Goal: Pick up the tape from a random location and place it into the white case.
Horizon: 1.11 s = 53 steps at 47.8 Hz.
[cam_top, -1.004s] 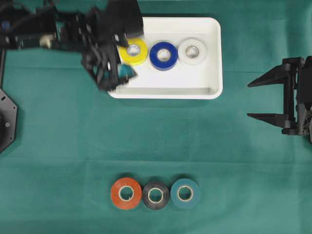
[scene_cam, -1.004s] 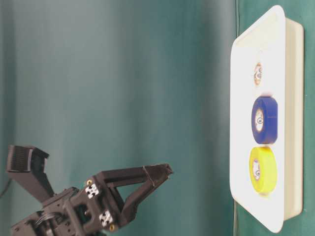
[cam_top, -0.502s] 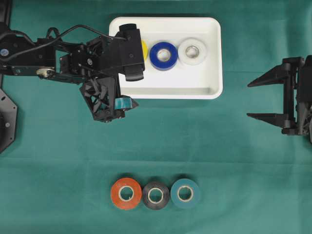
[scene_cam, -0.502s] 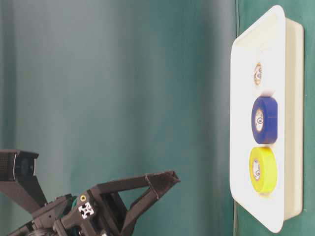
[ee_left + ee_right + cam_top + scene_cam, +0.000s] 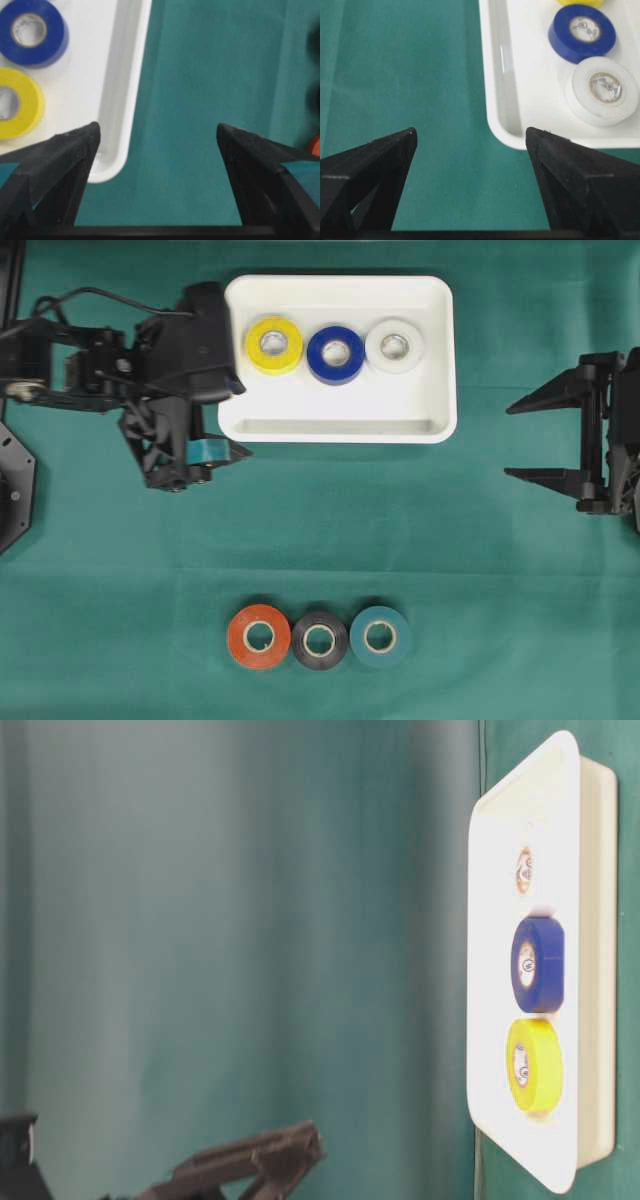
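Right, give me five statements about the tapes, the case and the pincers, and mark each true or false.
1. The white case holds three rolls. True.
2. The yellow tape lies on the cloth. False: it lies in the case, beside the blue tape.
3. The left pincer grips a roll. False: it is open and empty.
4. The orange tape, black tape and teal tape form a row on the cloth. True.
5. The right pincer is open. True.
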Each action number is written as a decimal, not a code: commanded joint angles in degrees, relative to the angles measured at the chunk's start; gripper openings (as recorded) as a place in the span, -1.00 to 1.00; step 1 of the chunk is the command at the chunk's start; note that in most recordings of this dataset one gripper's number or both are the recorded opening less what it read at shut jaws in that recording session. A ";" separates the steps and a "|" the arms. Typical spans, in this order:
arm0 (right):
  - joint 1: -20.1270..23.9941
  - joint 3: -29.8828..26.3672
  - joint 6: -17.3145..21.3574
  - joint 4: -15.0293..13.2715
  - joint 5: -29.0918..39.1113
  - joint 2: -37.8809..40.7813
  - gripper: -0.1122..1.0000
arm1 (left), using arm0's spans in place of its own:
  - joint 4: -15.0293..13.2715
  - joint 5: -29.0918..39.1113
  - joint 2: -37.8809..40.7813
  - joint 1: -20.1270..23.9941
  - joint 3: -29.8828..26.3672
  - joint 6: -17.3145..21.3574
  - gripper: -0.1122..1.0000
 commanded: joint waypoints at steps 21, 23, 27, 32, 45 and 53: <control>-0.09 -2.81 0.18 0.18 -0.35 0.18 0.76 | 0.09 -6.68 -16.35 -0.09 9.76 0.09 0.93; -0.09 -2.99 0.18 0.18 -0.44 0.18 0.76 | 0.09 -6.94 -17.58 -0.09 10.72 0.18 0.93; -0.09 -3.25 0.18 0.09 -0.44 0.09 0.76 | 0.09 -7.29 -19.95 -0.26 12.39 0.18 0.93; -0.09 -3.78 0.18 0.09 -0.44 0.18 0.76 | 0.09 -8.26 -21.80 -0.44 14.24 0.26 0.93; -0.09 -4.66 0.18 0.09 -1.05 0.18 0.76 | 0.09 -15.47 -24.26 -1.67 19.86 0.44 0.93; -0.09 -4.66 0.09 -0.09 -2.55 0.18 0.76 | 0.09 -22.76 -24.61 -2.64 23.64 0.44 0.93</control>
